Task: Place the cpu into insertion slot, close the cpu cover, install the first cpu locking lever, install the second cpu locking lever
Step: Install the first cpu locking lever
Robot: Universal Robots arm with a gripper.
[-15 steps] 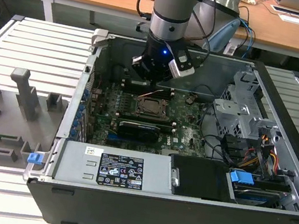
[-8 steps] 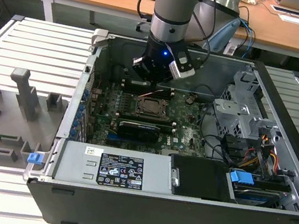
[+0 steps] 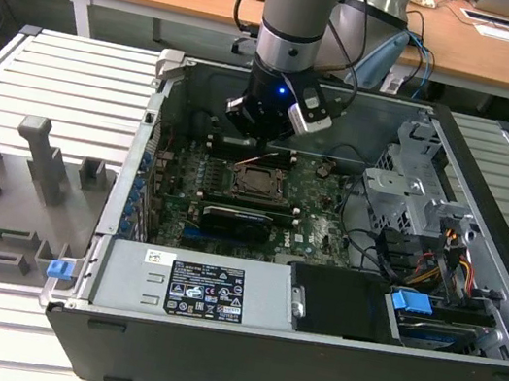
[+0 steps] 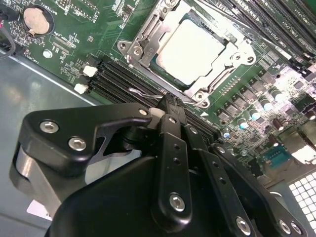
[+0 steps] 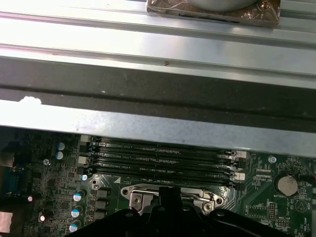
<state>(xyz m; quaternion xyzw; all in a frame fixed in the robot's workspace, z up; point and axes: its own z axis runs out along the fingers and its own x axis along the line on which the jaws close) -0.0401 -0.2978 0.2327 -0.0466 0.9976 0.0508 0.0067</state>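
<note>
The cpu point(image 4: 190, 49), a silver-grey square, lies in the insertion slot point(image 3: 258, 183) on the green motherboard. The cpu cover point(image 4: 148, 37), a silver frame, lies flat over it, and the chip shows through its window. A thin wire locking lever point(image 4: 140, 92) runs along the socket's edge, between socket and memory slots, and ends at my fingertips. My gripper point(image 4: 165, 104) is shut with its black fingers point(image 4: 173, 148) pressed together, the tip right beside the socket at that lever's end. In the exterior view the gripper point(image 3: 259, 135) hangs inside the case just behind the socket. The first wrist view shows the gripper point(image 5: 170, 193) at the socket's rim.
Long black memory slots point(image 5: 158, 158) flank the socket. A black expansion card point(image 3: 235, 219) lies in front of it, with the power supply point(image 3: 193, 288) beyond. A metal drive cage point(image 3: 413, 189) and cables fill the exterior view's right. The case wall point(image 5: 148, 123) stands close behind.
</note>
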